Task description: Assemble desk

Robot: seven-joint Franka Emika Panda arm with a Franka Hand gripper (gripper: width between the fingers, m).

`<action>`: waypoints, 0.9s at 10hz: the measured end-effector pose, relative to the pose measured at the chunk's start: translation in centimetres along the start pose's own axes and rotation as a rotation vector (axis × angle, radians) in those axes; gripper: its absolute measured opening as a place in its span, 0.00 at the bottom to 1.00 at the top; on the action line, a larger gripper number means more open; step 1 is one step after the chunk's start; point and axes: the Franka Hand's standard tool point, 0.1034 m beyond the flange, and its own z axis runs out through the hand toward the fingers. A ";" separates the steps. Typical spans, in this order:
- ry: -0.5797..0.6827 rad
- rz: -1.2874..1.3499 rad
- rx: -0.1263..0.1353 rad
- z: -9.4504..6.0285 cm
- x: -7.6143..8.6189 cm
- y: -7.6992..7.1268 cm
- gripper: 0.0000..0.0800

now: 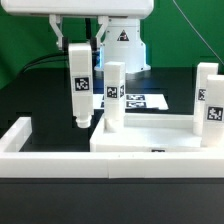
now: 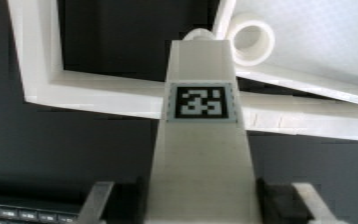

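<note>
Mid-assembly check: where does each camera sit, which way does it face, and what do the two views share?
Exterior view: off the arm, low in front of the table, facing the robot base across the tabletop; shows the arm and gripper holding a leg, plus three legs standing upright on the tabletop.
Wrist view: on the wrist, looking down along the held leg at a tabletop corner with a round hole; finger edges show either side.
Shared: the held leg, the tabletop.
</note>
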 end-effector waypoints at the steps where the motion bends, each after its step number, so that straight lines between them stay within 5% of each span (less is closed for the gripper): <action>1: 0.011 0.015 0.002 -0.1 -0.1 -1.1 0.36; 9: 0.029 0.000 -0.007 1.4 -0.8 -3.0 0.36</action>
